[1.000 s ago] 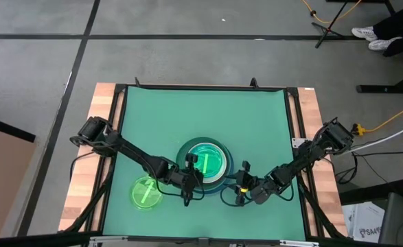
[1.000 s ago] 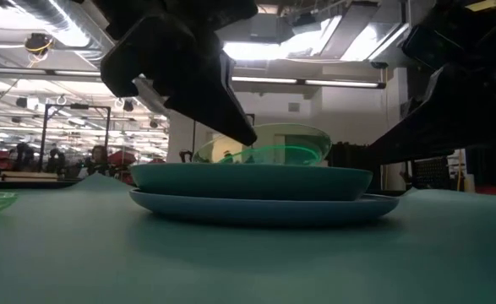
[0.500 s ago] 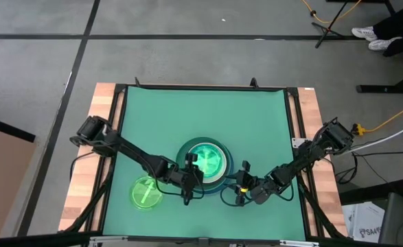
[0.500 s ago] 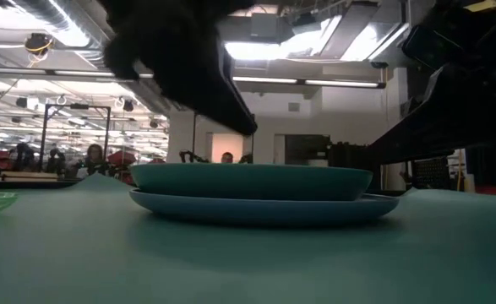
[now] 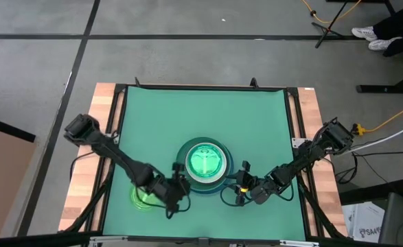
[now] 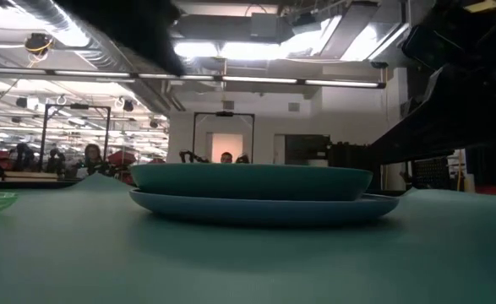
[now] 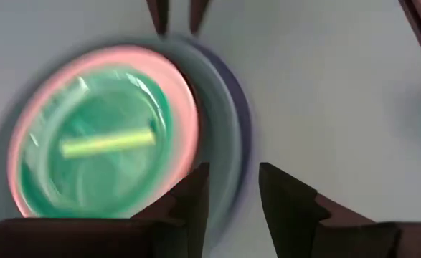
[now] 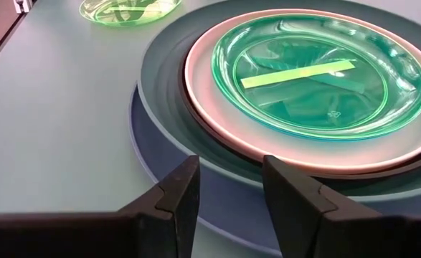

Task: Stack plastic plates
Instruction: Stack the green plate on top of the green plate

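So the left hand (image 5: 169,203) is moving, raised over the front of the tabletop (image 5: 256,116), right between the stack (image 5: 204,165) and the one loose lime-green plate (image 5: 143,195). Its wrist camera shows the two fingers (image 7: 192,204) parted with nothing between them, so it's empty.

The right hand (image 5: 241,193) is parked just off the stack's other side, fingers (image 8: 178,190) spread too, also holding nothing, pointing at the rim of the pile. It looks like it's just waiting.

The stack sits around the middle of the green mat, a bit toward the front: a big blue plate (image 8: 160,175) on the bottom, a dark green one (image 8: 160,93) in it, a paler one above that, and a see-through green plate (image 8: 318,75) on top. From table height you only see the two big plates nested.

The lime-green plate lies flat on the mat near the front left corner, just beside the left hand, apart from the stack.

My guess is that plate is the last one to go on. To do it well I'd say: come in low at the near rim, since it's thin and shallow, pinch just the lip, and lift enough to clear the tall edge of the big plates. Then center it over the top plate before letting go, so it nests and doesn't hang off tilted. Slippery clear plastic, so no rush.
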`<control>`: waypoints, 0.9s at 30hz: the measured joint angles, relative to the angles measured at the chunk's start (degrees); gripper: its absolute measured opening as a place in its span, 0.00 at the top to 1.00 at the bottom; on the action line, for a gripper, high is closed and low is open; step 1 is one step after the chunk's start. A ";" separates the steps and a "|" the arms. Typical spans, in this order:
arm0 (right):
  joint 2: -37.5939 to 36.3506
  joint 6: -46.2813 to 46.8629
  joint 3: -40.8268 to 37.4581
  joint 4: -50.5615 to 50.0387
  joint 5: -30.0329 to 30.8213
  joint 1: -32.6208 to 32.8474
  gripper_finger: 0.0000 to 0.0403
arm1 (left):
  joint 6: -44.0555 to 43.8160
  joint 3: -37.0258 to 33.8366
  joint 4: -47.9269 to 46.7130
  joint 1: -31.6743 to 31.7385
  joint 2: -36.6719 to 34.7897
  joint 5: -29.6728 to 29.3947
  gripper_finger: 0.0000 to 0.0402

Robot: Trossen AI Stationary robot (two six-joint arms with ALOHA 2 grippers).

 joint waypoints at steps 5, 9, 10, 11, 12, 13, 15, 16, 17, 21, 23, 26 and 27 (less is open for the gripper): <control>0.00 -0.22 0.00 -0.02 0.00 0.00 0.65 | -11.08 0.00 -5.25 -4.69 -0.20 2.64 0.71; 0.00 -0.37 0.00 -0.02 0.00 0.00 0.65 | -20.50 0.00 -6.70 -8.03 -0.20 6.35 0.71; 0.00 -0.38 0.00 -0.02 0.00 0.00 0.65 | -22.64 0.00 -7.14 -8.90 -0.20 6.81 0.71; 0.00 -0.40 0.00 -0.02 0.02 0.00 0.65 | -24.60 0.00 -7.56 -9.75 -0.20 6.83 0.71; 0.00 -0.42 0.00 -0.04 0.02 0.00 0.65 | -26.54 0.00 -7.97 -10.55 -0.20 6.84 0.71; 0.02 -0.42 0.00 -0.04 0.02 0.00 0.65 | -28.40 0.00 -8.45 -11.34 -0.20 6.91 0.71; 0.00 -0.42 0.00 -0.02 0.02 0.00 0.65 | -31.44 0.00 -9.33 -12.83 0.12 8.31 0.71; 0.01 -0.42 0.00 -0.04 0.02 0.00 0.65 | -32.43 0.00 -9.33 -13.61 0.40 8.88 0.71; 0.01 -0.44 0.00 -0.04 0.02 0.00 0.65 | -33.48 0.00 -9.44 -14.52 0.77 9.02 0.72; 0.00 -0.65 0.00 -0.29 0.02 0.00 0.65 | -35.64 0.00 -10.06 -17.79 2.90 9.74 0.73; 0.00 -0.63 0.00 -0.31 0.06 0.00 0.65 | -36.59 0.00 -11.22 -19.13 4.17 9.95 0.73; 0.02 -0.66 0.00 -0.44 0.10 0.00 0.65 | -37.99 0.00 -13.61 -20.66 5.76 9.92 0.74; 0.01 -0.66 0.00 -0.53 0.12 0.00 0.65 | -38.91 0.00 -14.69 -20.94 6.15 9.83 0.74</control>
